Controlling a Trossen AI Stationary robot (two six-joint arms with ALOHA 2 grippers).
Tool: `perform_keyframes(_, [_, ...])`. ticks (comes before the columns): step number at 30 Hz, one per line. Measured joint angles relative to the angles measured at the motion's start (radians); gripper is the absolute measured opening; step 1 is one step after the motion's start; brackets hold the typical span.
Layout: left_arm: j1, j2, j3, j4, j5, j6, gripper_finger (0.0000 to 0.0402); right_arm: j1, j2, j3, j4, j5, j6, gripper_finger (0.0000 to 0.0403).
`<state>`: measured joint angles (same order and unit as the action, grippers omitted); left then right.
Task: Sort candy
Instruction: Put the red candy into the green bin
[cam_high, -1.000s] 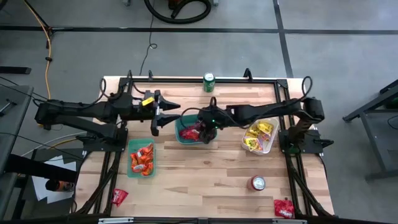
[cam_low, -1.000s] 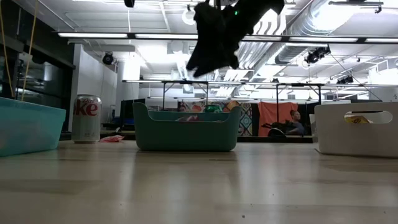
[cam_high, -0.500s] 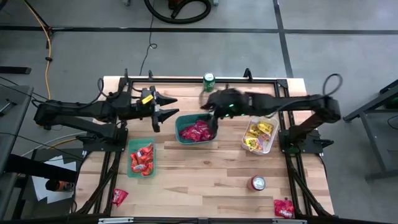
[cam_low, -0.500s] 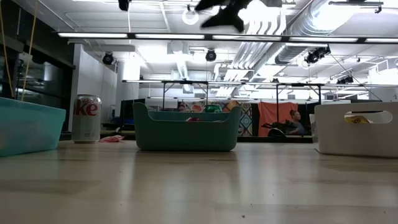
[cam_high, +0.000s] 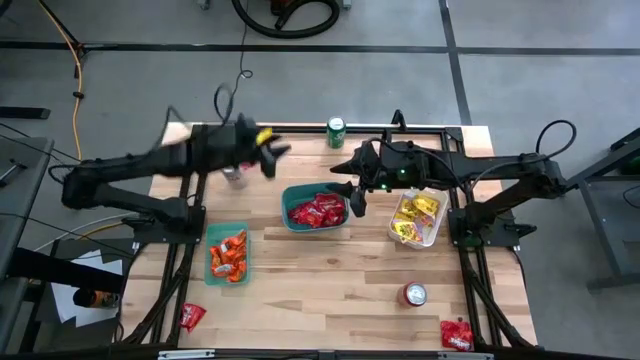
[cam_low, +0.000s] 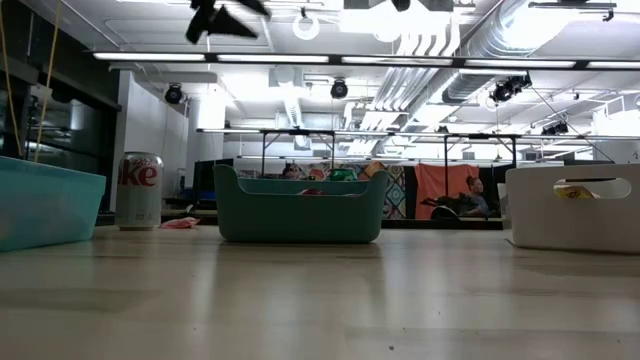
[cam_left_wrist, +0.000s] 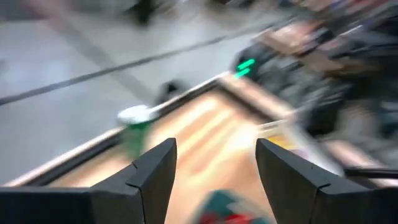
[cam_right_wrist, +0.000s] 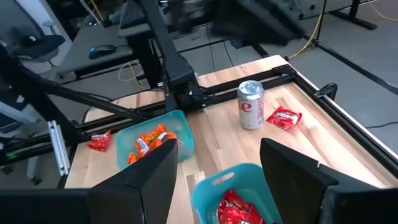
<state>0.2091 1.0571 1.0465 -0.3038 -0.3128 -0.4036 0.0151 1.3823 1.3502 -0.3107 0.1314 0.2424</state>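
Note:
Red candy (cam_high: 317, 211) fills a teal bin (cam_high: 287, 200) mid-table. Orange candy (cam_high: 229, 255) lies in a lighter teal bin (cam_high: 209, 240) at the near left. Yellow candy (cam_high: 417, 215) is in a white bin (cam_high: 394, 228) on the right. My right gripper (cam_high: 346, 186) hangs open and holding nothing, high over the red bin's right end; its wrist view looks down on that bin (cam_right_wrist: 206, 184). My left gripper (cam_high: 274, 158), open with nothing between its fingers (cam_left_wrist: 154, 174), is raised over the table's far left.
A green can (cam_high: 336, 131) stands at the far edge, a silver-red can (cam_high: 414, 293) at the near right, and another can (cam_right_wrist: 250, 104) at the far left beside a loose red packet (cam_right_wrist: 284, 117). More loose red packets (cam_high: 192, 316) (cam_high: 457, 333) lie at the near corners.
My right gripper has risen out of the red-candy bin, tipped from pointing down toward level, and drawn back toward the table's right. My left gripper has swung toward the far edge and turned. The bins and candy have stayed in place.

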Motion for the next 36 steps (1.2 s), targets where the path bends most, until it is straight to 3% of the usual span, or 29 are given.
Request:
perform_keyframes(6, [0.350,0.199,0.286,-0.431,0.083,0.126,0.0204,-0.022,0.000,0.000,-0.008,0.001,0.026,0.0225])
perform_keyframes(13, [0.615,0.443,0.314,-0.625,0.215,0.136,0.0204,-0.020,0.000,0.000,-0.044,0.002,0.078,0.0225])
perform_keyframes(24, [0.680,0.774,0.290,-0.672,0.230,0.153,0.0204,0.004,0.001,-0.007,-0.065,0.019,0.161,0.0225])
perform_keyframes(36, [0.660,0.875,0.290,-0.708,0.231,0.143,0.0204,0.020,0.001,-0.007,-0.066,0.072,0.172,0.0225])
